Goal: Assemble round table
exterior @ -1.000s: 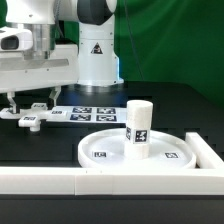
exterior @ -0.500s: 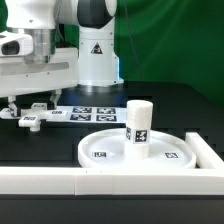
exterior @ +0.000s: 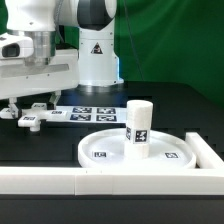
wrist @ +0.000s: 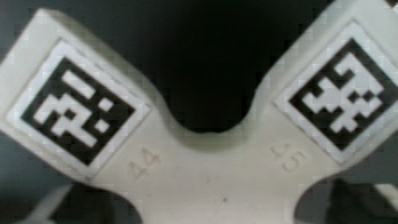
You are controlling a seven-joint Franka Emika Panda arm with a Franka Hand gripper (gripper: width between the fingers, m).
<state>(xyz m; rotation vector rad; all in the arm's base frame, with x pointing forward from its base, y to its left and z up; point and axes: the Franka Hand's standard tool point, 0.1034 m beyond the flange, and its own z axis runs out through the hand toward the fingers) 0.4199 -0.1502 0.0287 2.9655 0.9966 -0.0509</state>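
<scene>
The large rimmed round disc (exterior: 105, 152) lies on the black table at the front, with the short cylindrical post (exterior: 138, 128) standing upright on it. The cross-shaped piece (exterior: 30, 121) lies flat at the exterior view's left. My gripper (exterior: 27, 107) hangs just above it, open, with a finger on each side. In the wrist view the cross-shaped piece (wrist: 205, 155) fills the frame, two of its tagged arms spreading away. My gripper (wrist: 210, 205) straddles its middle, and dark fingers (wrist: 75, 200) show only at the frame's corners.
The marker board (exterior: 88, 114) lies behind the disc, beside the cross-shaped piece. The long white border wall (exterior: 100, 181) runs along the front and turns back at the exterior view's right (exterior: 212, 152). The robot's white base (exterior: 97, 55) stands behind.
My gripper has come down slightly toward the cross-shaped piece. The disc and post have not moved.
</scene>
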